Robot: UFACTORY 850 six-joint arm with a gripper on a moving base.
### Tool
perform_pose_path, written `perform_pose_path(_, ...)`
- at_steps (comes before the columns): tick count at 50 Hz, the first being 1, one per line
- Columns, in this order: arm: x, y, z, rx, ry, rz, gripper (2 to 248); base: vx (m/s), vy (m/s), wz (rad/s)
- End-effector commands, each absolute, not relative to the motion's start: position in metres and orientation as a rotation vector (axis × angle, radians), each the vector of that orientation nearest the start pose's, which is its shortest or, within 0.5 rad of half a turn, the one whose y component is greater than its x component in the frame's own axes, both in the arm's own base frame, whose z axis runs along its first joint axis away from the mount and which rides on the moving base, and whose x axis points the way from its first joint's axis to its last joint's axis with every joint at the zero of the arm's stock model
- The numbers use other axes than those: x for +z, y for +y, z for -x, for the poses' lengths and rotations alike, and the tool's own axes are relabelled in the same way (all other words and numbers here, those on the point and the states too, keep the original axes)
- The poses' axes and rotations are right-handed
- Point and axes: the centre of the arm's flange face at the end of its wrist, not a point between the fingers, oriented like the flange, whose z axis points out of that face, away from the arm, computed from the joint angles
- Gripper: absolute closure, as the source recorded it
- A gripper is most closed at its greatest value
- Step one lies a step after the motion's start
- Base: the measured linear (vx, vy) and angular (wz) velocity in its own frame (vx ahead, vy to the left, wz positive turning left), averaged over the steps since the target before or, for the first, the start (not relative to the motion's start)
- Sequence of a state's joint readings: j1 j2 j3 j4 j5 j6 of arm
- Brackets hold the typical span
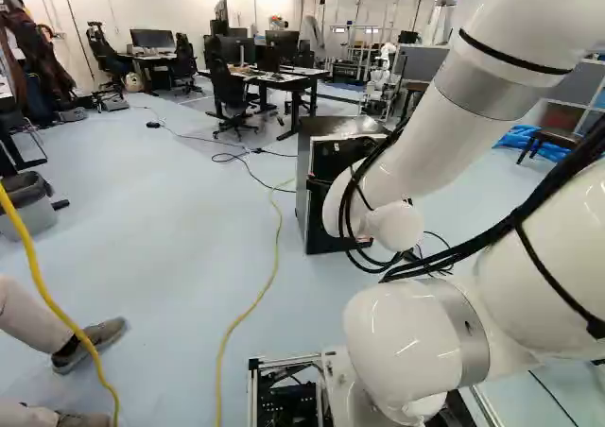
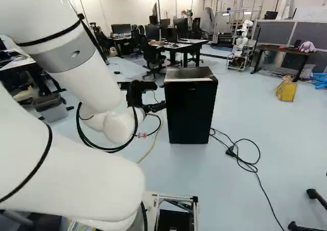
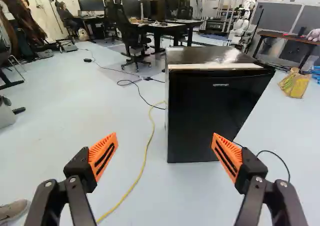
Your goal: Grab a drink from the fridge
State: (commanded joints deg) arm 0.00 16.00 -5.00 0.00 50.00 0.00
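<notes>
In the right base view my gripper (image 2: 155, 107) is at the left side of the small black fridge (image 2: 189, 111), partly hidden by its own wrist. The wrist view has the gripper (image 3: 164, 148) open, its orange pads wide apart and nothing between them. Ahead of it stands the fridge (image 3: 215, 113), nearer the finger on the fridge door's side. Its black door is closed, and its top is bare. The left base view shows the fridge (image 1: 304, 186) partly covered by my arm. No drink can be seen.
A yellow cable (image 1: 276, 257) runs over the floor towards the fridge. Black cables (image 2: 245, 162) lie right of it. A person's shoe (image 1: 90, 345) is at the lower left of the left base view. Desks with chairs (image 3: 131, 36) and another robot (image 2: 241, 44) are farther back.
</notes>
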Motion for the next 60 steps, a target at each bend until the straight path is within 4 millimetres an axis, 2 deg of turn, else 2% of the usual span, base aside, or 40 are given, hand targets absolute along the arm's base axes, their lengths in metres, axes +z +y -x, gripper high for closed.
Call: perform_pose_path(60, 0.3656, 0.0000, -0.2703, -1.824, 0.000, 2.558, 3, 0.097, 0.003, -0.004)
